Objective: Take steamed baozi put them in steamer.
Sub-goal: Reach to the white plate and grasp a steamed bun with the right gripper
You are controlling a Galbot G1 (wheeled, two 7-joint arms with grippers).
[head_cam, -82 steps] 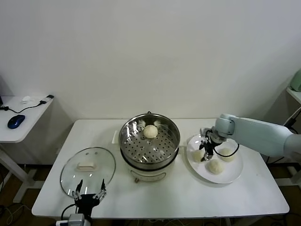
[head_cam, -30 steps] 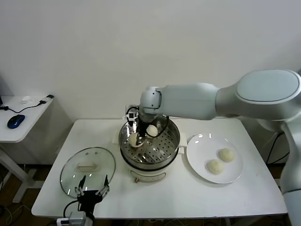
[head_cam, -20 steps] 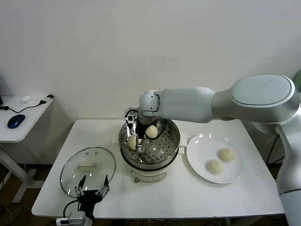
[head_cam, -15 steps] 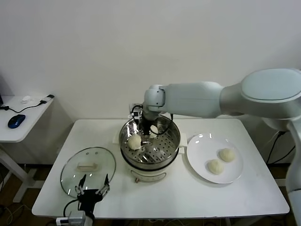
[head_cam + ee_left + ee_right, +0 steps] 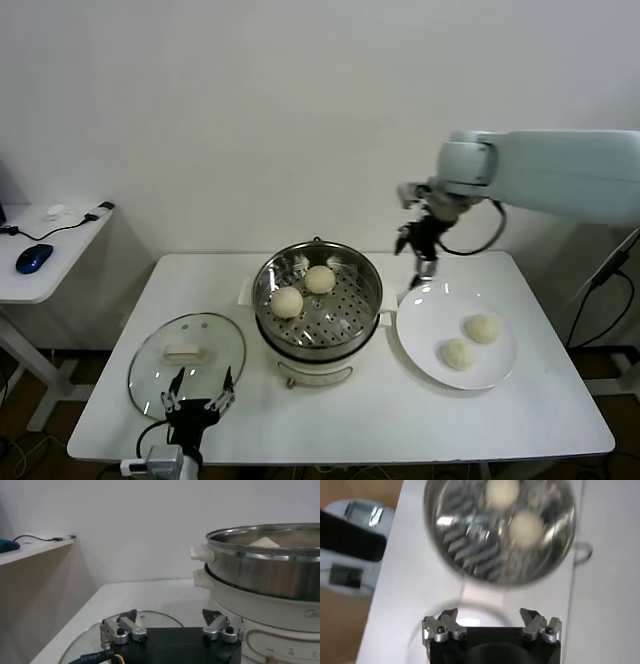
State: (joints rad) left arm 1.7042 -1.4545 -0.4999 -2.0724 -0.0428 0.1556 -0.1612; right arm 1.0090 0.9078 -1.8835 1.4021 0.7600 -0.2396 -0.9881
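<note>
The steamer [image 5: 345,308] stands mid-table with two steamed baozi on its perforated tray, one at the front left [image 5: 288,301] and one behind it [image 5: 320,279]. Two more baozi [image 5: 483,329] [image 5: 458,353] lie on the white plate [image 5: 425,312] to the right. My right gripper [image 5: 420,260] hangs open and empty in the air over the plate's back-left rim. From its wrist view the gripper [image 5: 490,617] looks down on the steamer [image 5: 470,555] and both baozi [image 5: 502,491] [image 5: 526,527]. My left gripper [image 5: 195,405] waits open at the table's front edge.
A round glass lid [image 5: 187,358] with a white knob lies flat on the table left of the steamer, just beyond the left gripper [image 5: 172,617]. A side table [image 5: 50,250] with a blue mouse stands at far left. The wall runs close behind the table.
My right gripper opened and left a second baozi in the steamer. It then rose and swung right to above the plate's rim. The left arm has moved only slightly.
</note>
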